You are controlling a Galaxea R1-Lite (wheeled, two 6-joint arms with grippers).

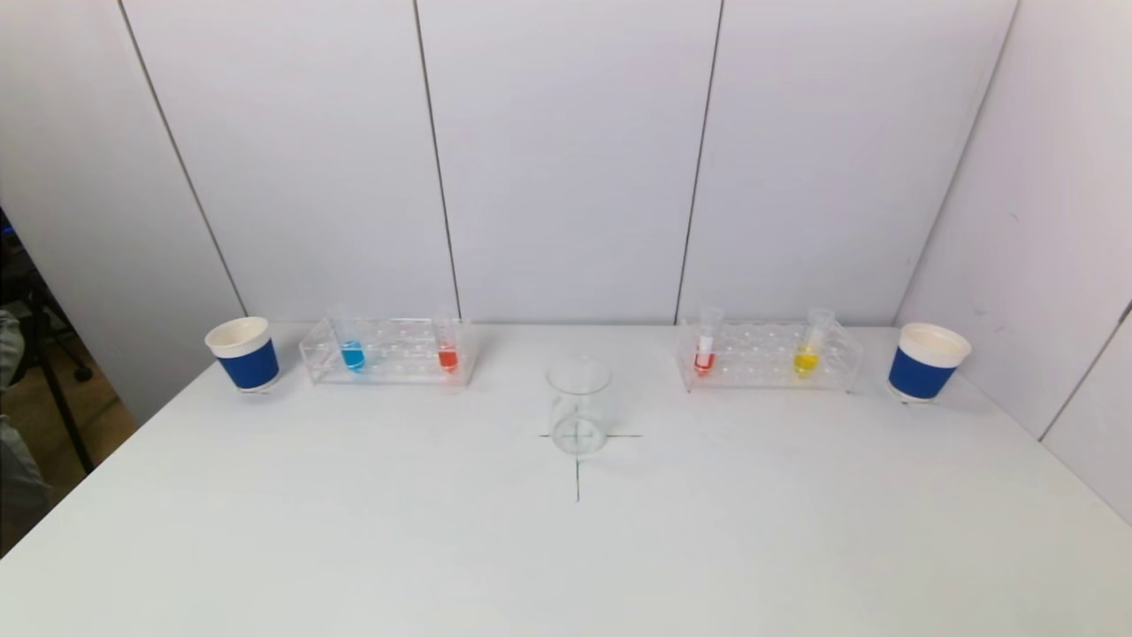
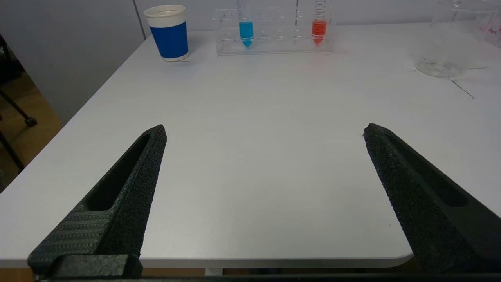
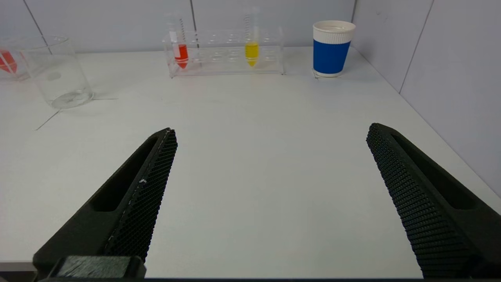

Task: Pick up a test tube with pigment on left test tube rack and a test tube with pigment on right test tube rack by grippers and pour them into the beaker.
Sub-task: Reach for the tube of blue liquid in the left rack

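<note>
The clear left rack (image 1: 389, 352) holds a blue-pigment tube (image 1: 352, 354) and a red-pigment tube (image 1: 447, 356). A red tube (image 1: 705, 358) and a yellow tube (image 1: 806, 358) stand in the clear right rack (image 1: 768, 356). An empty glass beaker (image 1: 579, 405) stands between the racks on a cross mark. My left gripper (image 2: 264, 131) is open with nothing in it over the table's near edge, far from the left rack (image 2: 274, 31). The right gripper (image 3: 270, 131) is open too, well short of the right rack (image 3: 225, 53). Neither arm shows in the head view.
A blue-sleeved paper cup (image 1: 243, 354) stands left of the left rack and another (image 1: 924, 361) right of the right rack. Grey wall panels (image 1: 566, 159) close the table at the back and right. The table's left edge (image 1: 106, 460) drops to the floor.
</note>
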